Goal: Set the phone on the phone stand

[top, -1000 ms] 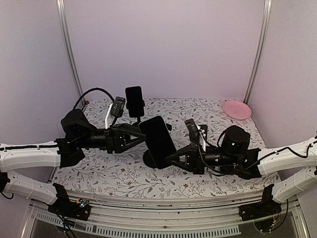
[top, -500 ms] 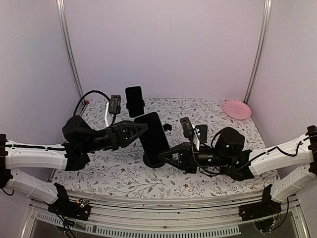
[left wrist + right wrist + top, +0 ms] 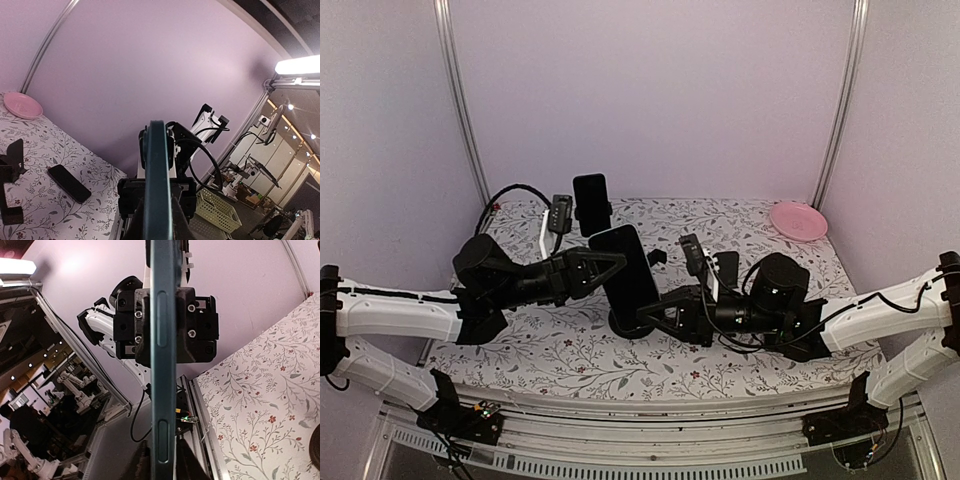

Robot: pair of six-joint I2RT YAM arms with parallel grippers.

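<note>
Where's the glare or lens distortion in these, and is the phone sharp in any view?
Top external: soft even light, no glare; the phone reads as a dark slab with little detail. Left wrist: ceiling light blown out, wide lens bends the frame pole, phone edge looks a bit soft. Right wrist: phone edge sharp, side buttons visible; lamp blown out top left.

a pink plate sits near the far right corner of the flower-printed table cover, beside the lilac wall
</note>
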